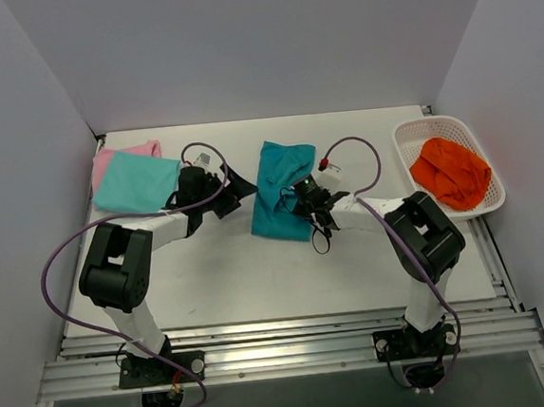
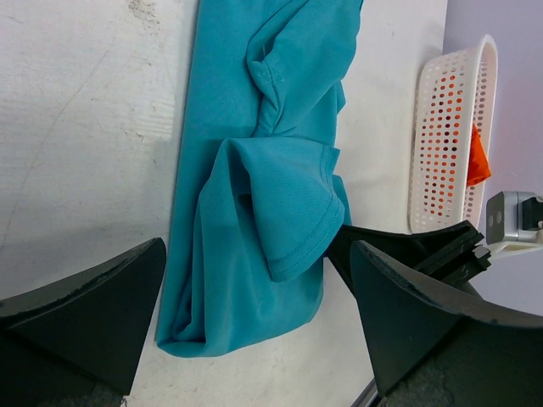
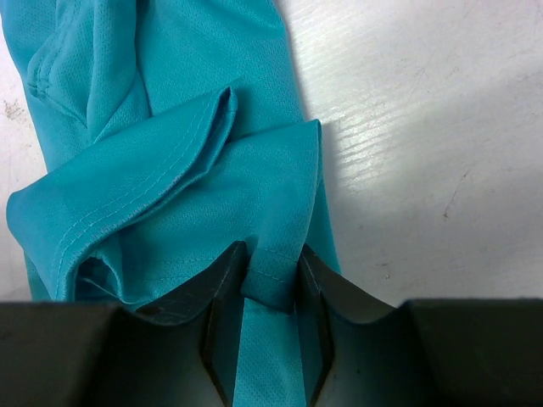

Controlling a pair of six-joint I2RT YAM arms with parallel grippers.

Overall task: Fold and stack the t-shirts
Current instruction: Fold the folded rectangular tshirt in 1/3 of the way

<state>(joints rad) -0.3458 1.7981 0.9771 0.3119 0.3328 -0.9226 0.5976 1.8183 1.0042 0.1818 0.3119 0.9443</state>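
**Top view.** The teal shirt (image 1: pixel 279 193) lies rumpled on the bench (image 1: pixel 212 275) between the two hands. The left hand (image 1: pixel 236 185) sits just beside one long edge, and the right hand (image 1: pixel 302 201) is over the opposite edge. Behind the left hand, well apart from the teal shirt, an aqua shirt (image 1: pixel 137 184) lies folded on top of a pink shirt (image 1: pixel 108 163). Far off on the right hand's outer side stands a basket (image 1: pixel 409 134) with an orange cloth (image 1: pixel 452 173) in it.

**Left wrist view.** The left hand is spread wide and holds nothing. The teal shirt lies ahead of its fingers (image 2: pixel 93 314) and partly between them. One sleeve is flipped over the body of the shirt, just ahead of the hand.

**Right wrist view.** The right hand is part open around a raised fold at the shirt's edge. Both fingers (image 3: pixel 222 288) are close to the cloth, which passes between them. A hemmed sleeve lies doubled over just ahead of the fingers and to their left.

**Handling.** The shirt appears to be a light, limp knit. It will likely sag from any single hold and drag its loose layers along, keeping no shape of its own. A pinch in the rumpled part may catch more than one layer. The stitched hems, corners and shoulder seams look like the firmest places to grip, one for each hand, so that the cloth can be drawn flat between them.
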